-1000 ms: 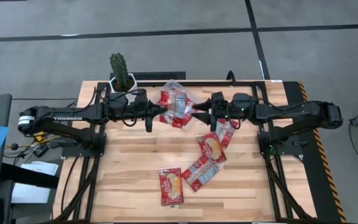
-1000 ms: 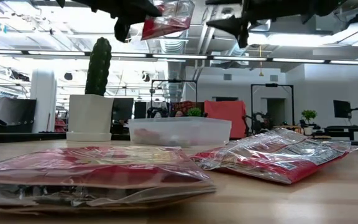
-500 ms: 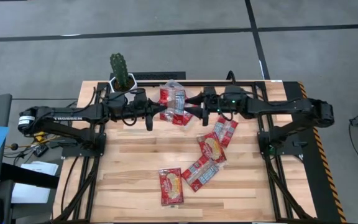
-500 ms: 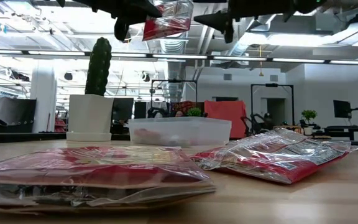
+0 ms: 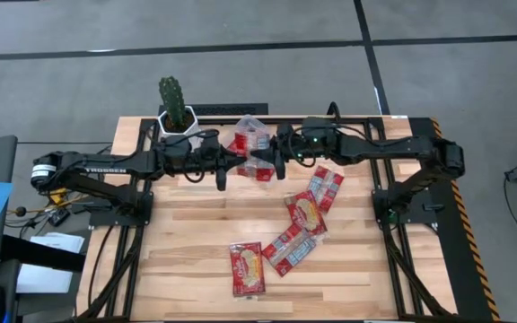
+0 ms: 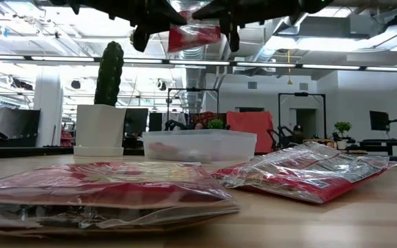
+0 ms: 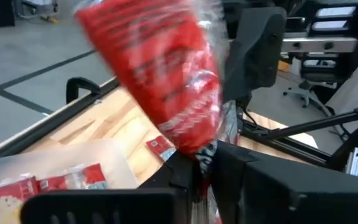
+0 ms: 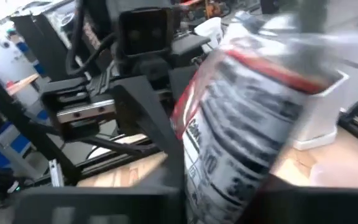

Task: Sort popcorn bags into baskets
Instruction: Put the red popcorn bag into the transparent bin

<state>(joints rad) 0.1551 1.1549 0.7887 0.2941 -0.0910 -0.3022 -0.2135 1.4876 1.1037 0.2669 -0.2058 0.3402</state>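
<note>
One red popcorn bag hangs high over the table's far middle, between my two grippers. My left gripper reaches it from the left and is shut on it. My right gripper meets it from the right and is closing on it right beside my left gripper's fingertips. Just beyond, at the far edge, stands the clear basket, also seen in the low view, with bags lying in it. Several more popcorn bags lie flat on the wood: two at right centre and two nearer. My left gripper pinches one end of the bag between its two fingers, coming level from the table's left. The bag stands out beyond the fingertips, lifted clear of the table. My right gripper is at the same end of the bag, coming level from the table's right. In its wrist view the bag fills the space between the fingers, and blur hides the exact place of contact. The bag is held high above the table.
A white pot with a green cactus stands at the far left, next to the basket. Black frame rails run along both sides of the wooden table. Bare wood lies at the near left.
My right gripper has travelled toward the table's left, up to the held bag, and is closing on the bag's end. My left gripper has kept the bag raised in nearly the same place.
</note>
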